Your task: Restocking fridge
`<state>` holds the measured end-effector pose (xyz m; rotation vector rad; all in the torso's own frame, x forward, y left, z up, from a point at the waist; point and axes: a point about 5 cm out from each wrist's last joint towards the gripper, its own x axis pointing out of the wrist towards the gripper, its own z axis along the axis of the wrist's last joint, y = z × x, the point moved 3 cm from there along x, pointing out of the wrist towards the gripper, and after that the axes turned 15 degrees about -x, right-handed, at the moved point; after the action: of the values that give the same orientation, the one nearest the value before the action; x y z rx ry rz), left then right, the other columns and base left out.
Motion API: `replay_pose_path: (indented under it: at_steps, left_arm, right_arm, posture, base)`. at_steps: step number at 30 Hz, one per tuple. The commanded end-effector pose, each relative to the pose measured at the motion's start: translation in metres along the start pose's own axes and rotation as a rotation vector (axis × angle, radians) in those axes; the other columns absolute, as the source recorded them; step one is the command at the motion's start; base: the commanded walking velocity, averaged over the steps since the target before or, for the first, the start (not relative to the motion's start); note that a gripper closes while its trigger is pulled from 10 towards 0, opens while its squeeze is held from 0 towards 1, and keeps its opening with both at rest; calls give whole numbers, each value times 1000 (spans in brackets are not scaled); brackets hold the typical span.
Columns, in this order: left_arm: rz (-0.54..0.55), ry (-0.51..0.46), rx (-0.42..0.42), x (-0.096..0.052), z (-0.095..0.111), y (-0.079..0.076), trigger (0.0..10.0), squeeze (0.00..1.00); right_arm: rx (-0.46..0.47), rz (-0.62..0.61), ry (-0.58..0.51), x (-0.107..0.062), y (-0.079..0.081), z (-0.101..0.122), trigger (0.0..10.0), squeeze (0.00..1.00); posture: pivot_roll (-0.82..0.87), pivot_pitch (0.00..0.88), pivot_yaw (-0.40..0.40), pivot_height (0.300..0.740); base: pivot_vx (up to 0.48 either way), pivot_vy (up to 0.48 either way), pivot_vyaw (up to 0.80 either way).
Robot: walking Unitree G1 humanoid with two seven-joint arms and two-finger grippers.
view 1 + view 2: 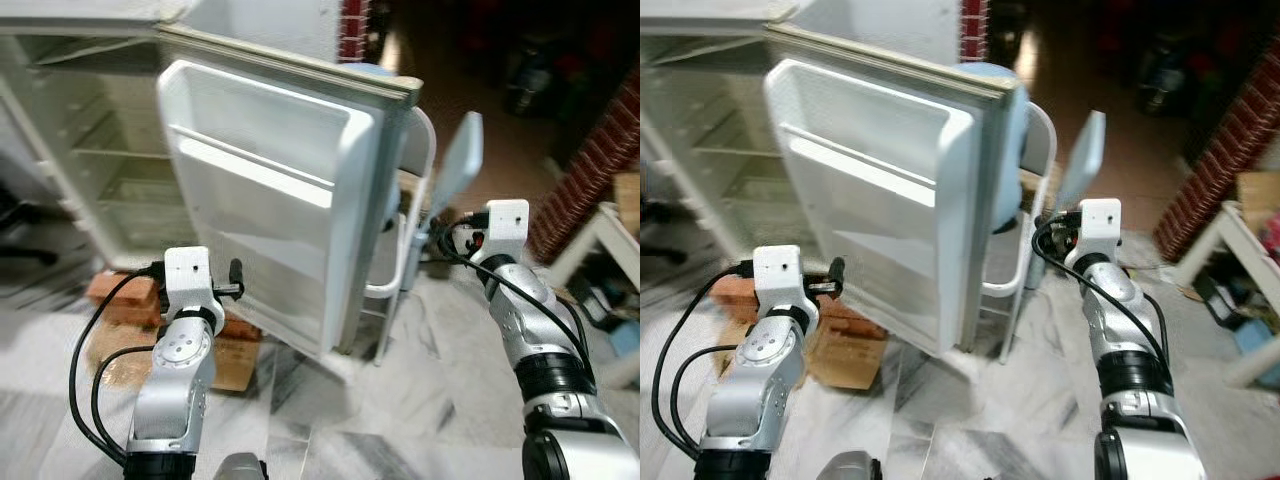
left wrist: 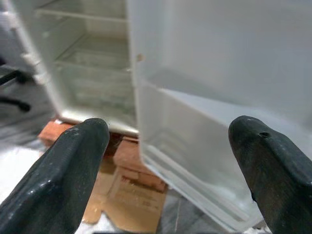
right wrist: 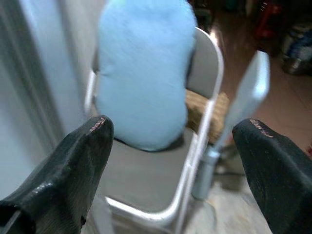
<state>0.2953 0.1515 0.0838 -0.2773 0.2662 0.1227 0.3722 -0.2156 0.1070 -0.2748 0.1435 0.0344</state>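
The white fridge [image 1: 90,150] stands open at the left, its wire shelves bare. Its door [image 1: 270,200] swings out toward me, and the door bins hold nothing. My left gripper [image 2: 168,141] is open and empty, low in front of the door's bottom bin [image 2: 195,146], a short way from it. My right gripper [image 3: 175,131] is also open and empty. It sits past the door's outer edge, facing a folding chair [image 3: 204,63] with a light blue cushion [image 3: 146,73].
The fridge rests on red bricks [image 1: 115,290], with flattened cardboard [image 1: 225,360] on the marble floor in front. A grey paddle-shaped object [image 1: 455,165] leans beside the chair [image 1: 415,200]. A brick wall [image 1: 600,150] and white furniture [image 1: 590,240] stand at the right.
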Motion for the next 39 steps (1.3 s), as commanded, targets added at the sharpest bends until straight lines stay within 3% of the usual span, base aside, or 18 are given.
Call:
replay_pose_path:
  at_steps: [1, 17, 23, 31, 32, 35, 37, 39]
  left_arm:
    - [13, 2, 3, 1, -1, 1, 10000, 0]
    - [70, 37, -16, 1, -9, 6, 10000, 0]
    - [129, 127, -47, 1, -24, 14, 10000, 0]
    - [178, 225, -52, -3, -35, 25, 10000, 0]
    - [188, 284, -57, -8, -40, 29, 10000, 0]
    - [182, 376, -63, -16, -50, 32, 10000, 0]
    - [74, 506, -60, -29, -66, 28, 10000, 0]
    - [49, 550, -44, -33, -73, 27, 10000, 0]
  right_arm:
    - [-5, -35, -39, 2, -5, 13, 10000, 0]
    - [-6, -133, -20, 12, -11, 19, 10000, 0]
    - [102, -129, -59, 26, -1, 40, 10000, 0]
    - [266, 9, -142, 42, 47, 82, 10000, 0]
    - [272, 108, -172, 43, 67, 94, 10000, 0]
    - [283, 192, -201, 42, 83, 103, 10000, 0]
    - [306, 279, -229, 40, 96, 110, 10000, 0]
    - [313, 307, -234, 39, 100, 111, 10000, 0]
  posture:
    - [32, 0, -19, 740]
    - [37, 0, -21, 740]
    - [41, 0, -20, 740]
    - [48, 0, -17, 740]
    - [57, 0, -18, 740]
    - [63, 0, -18, 740]
    - [73, 0, -20, 740]
    - [75, 0, -20, 740]
  base:
    - [345, 0, 731]
    - [250, -183, 46]
    - [0, 0, 0]
    - [0, 0, 0]
    - [0, 0, 0]
    - [0, 0, 0]
    - [0, 0, 0]
    - [0, 0, 0]
